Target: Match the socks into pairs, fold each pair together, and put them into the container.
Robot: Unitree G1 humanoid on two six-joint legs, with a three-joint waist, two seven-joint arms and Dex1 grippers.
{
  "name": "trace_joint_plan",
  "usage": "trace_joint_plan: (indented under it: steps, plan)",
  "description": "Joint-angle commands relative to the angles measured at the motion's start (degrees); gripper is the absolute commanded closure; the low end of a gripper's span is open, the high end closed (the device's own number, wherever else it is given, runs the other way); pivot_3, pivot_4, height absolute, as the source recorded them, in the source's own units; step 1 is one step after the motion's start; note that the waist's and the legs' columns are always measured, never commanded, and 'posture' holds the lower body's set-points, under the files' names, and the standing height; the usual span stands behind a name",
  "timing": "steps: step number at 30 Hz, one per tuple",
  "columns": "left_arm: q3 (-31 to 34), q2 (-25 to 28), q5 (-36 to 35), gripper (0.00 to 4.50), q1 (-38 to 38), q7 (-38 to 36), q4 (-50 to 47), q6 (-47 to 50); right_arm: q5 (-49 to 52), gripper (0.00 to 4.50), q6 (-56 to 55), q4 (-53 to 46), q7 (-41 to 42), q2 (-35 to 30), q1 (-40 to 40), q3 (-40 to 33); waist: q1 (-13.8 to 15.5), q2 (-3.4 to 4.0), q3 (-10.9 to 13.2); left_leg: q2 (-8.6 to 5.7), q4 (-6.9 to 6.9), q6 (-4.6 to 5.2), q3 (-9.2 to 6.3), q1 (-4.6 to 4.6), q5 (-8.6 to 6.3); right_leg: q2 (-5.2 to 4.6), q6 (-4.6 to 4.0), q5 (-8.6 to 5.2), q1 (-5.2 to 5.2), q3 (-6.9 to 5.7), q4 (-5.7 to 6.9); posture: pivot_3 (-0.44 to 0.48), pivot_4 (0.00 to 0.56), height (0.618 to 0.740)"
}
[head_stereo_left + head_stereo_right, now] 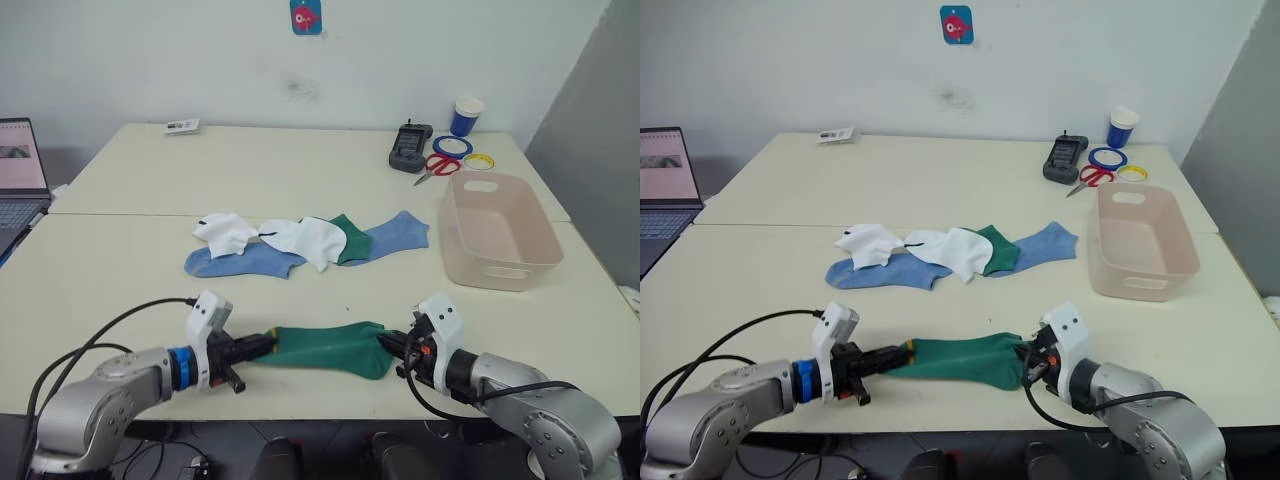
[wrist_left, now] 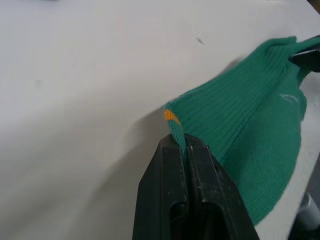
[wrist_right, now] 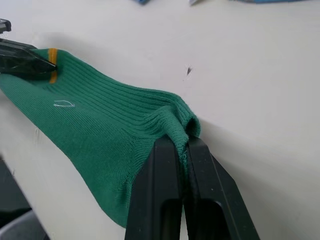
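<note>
Near table [image 1: 120, 290] edge: left gripper [image 1: 268, 344] and right gripper [image 1: 388, 345] each pinch an end of the green sock [image 1: 330, 348], stretched flat.

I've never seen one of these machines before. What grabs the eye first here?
A green sock stretched flat between the two grippers at the table's near edge, the left gripper pinching one end, the right gripper the other. Behind it lies a jumble of white, blue and green socks, with a pale bin to their right.
</note>
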Motion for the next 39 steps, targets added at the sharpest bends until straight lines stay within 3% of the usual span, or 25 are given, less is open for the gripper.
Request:
trace_joint_plan:
  steps: [1,4,8,12,15,22,30,36,39]
  plan:
    - [1.33,-2.02,-0.45,4.50,2.74,2.85,-3.90,-2.60,1.23,4.45,0.28,-1.18,1.25,-2.11,-0.71,0.49,0.04,0.00,0.00,-0.01,0.00,0.00,0.00,0.00,0.00,0.00,0.00,0.00,0.00,0.00,-0.01,0.000,0.150,0.732]
    - [0.55,-5.70,2.88,4.50,6.93,5.25,-3.68,-8.89,-1.83,4.45,-1.39,1.58,0.40,-4.11,-1.05,4.53,-0.02,0.00,0.00,-0.03,-0.01,0.01,0.03,0.01,0.00,-0.01,-0.01,0.00,0.00,0.05,-0.06,0.000,0.150,0.732]
    - [-0.75,-6.39,6.44,4.50,10.75,4.32,-0.65,-14.98,-2.91,4.45,-2.48,1.74,0.24,-5.20,-0.80,5.89,0.05,0.00,0.00,-0.03,-0.03,0.01,0.00,0.01,-0.01,0.00,-0.04,-0.02,-0.01,0.02,-0.05,0.000,0.150,0.732]
    - [-1.12,-7.09,6.94,4.50,12.06,2.85,2.80,-19.04,-4.44,3.45,-4.38,1.67,0.49,-7.11,-0.86,6.91,0.06,0.00,0.00,-0.05,-0.04,0.01,0.02,0.02,-0.01,-0.02,-0.06,-0.03,-0.01,0.03,-0.06,0.000,0.150,0.732]
    - [-0.91,-7.87,7.18,4.50,11.73,2.73,5.19,-21.82,-4.76,2.34,-5.26,0.80,0.95,-8.15,-0.89,6.54,0.07,0.01,-0.01,-0.04,-0.04,0.01,0.02,0.03,-0.01,-0.02,-0.06,-0.04,-0.01,0.02,-0.06,0.000,0.150,0.732]
    - [-0.94,-8.00,5.64,2.46,13.30,1.42,4.73,-23.64,-3.82,0.00,-6.33,-2.60,2.64,-11.45,-1.19,5.08,0.03,0.03,-0.02,-0.03,-0.05,0.01,0.01,0.05,-0.01,-0.02,-0.06,-0.04,0.00,0.00,-0.06,0.000,0.150,0.732]
    - [4.15,-5.07,3.23,0.14,12.54,-0.79,4.95,-26.33,-4.21,0.00,-10.32,-4.76,4.01,-13.78,-0.42,3.55,-0.03,0.03,-0.02,-0.01,-0.09,0.01,0.01,0.07,-0.01,0.01,-0.13,-0.07,-0.01,-0.01,-0.06,0.000,0.150,0.732]
    - [3.62,1.05,4.77,0.06,1.89,-7.09,11.74,-29.46,-3.15,0.00,-13.54,-5.43,5.57,-13.97,-1.51,-0.01,0.30,-0.01,0.05,-0.06,-0.09,0.01,-0.05,0.03,-0.01,0.02,-0.15,-0.09,-0.02,-0.06,-0.06,0.000,0.150,0.732]
    - [-0.44,4.39,8.27,0.06,-10.93,-11.98,20.49,-32.94,-3.44,0.00,-14.42,-5.71,5.52,-15.00,-3.58,-4.19,0.56,0.01,0.13,-0.13,-0.09,0.00,-0.03,-0.02,-0.01,0.01,-0.16,-0.09,0.00,-0.04,-0.11,0.000,0.150,0.732]
